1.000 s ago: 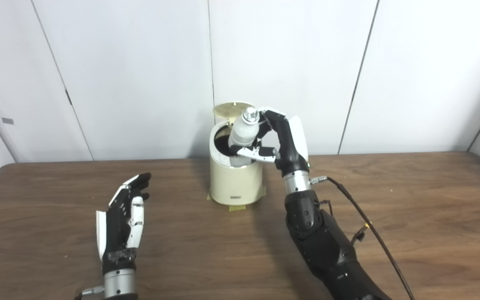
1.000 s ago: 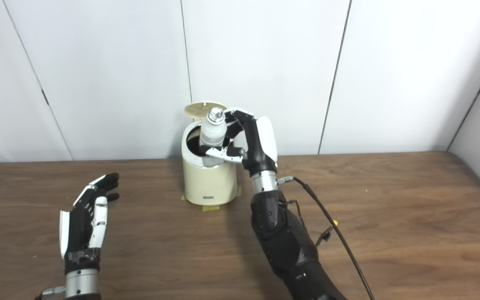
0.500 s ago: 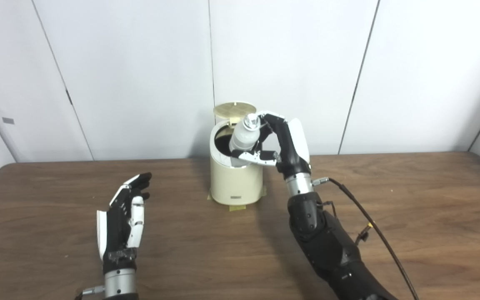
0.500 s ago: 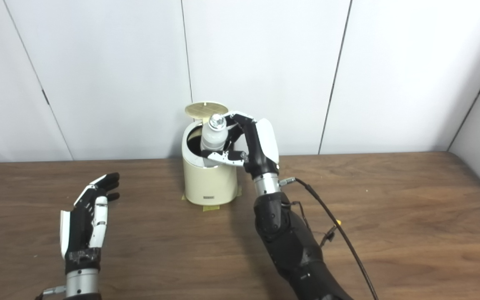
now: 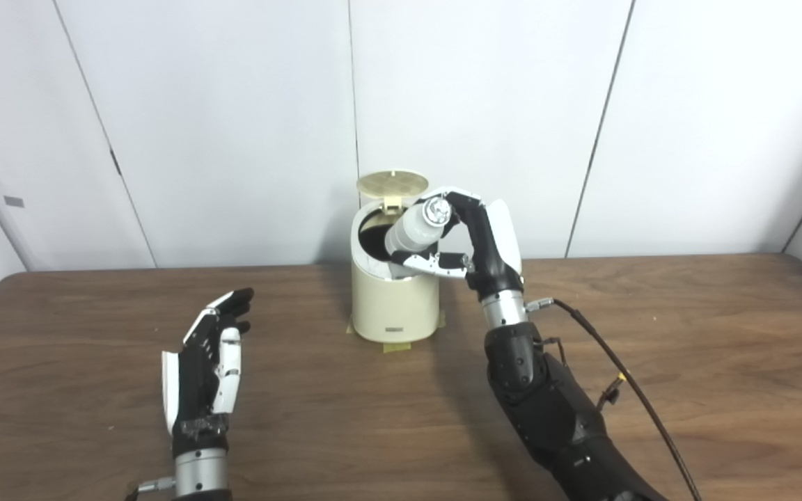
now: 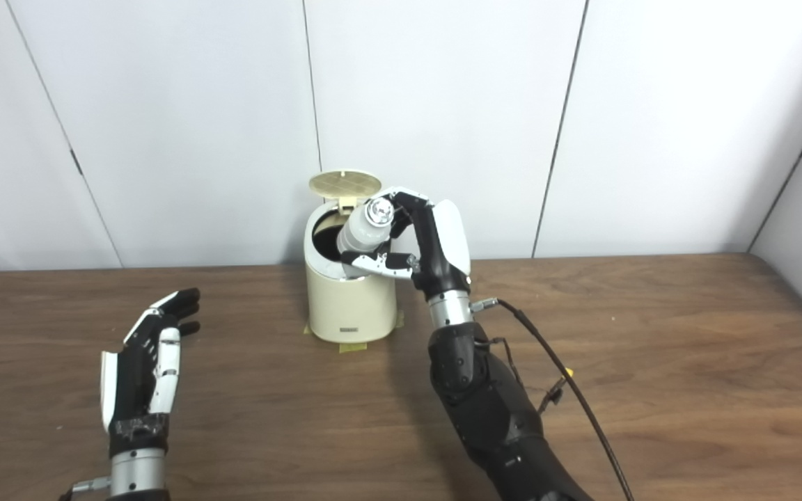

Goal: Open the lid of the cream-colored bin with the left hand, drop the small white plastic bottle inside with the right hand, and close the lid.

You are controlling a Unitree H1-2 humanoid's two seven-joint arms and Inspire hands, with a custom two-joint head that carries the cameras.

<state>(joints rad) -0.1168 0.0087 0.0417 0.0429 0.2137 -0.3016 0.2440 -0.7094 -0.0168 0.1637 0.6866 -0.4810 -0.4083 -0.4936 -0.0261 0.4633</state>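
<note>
Bin (image 5: 394, 303) is standing near the far edge of the worktop (image 5: 686, 362), about midway along it, on scraps of tape. Lid (image 5: 392, 184) is standing open, tipped up at the back; dark opening is facing up and forward.

Right hand (image 5: 474, 240) is hovering at the bin's right rim, fingers (image 5: 429, 261) clamped on the bottle (image 5: 411, 233). Bottle is tilting, cap (image 5: 436, 209) up and toward the camera, base dipping into the opening. Thumb is running under the body, the other fingers curling over near the cap. Bottle is not yet released.

Left hand (image 5: 205, 369) is waiting above the near-left part of the worktop, well apart from the bin, fingers apart and holding nothing.

Handling, as judged: bottle is looking small, light, rigid plastic with a smooth rounded body, so likely slippery; a hold round the mid-body is suiting it better than the cap. Base is lying close to the rim, so it could catch there on release. Bin is looking light too; tape is probably keeping it from sliding. Lid is thin and hinged at the back; a press on its top should close it.
</note>
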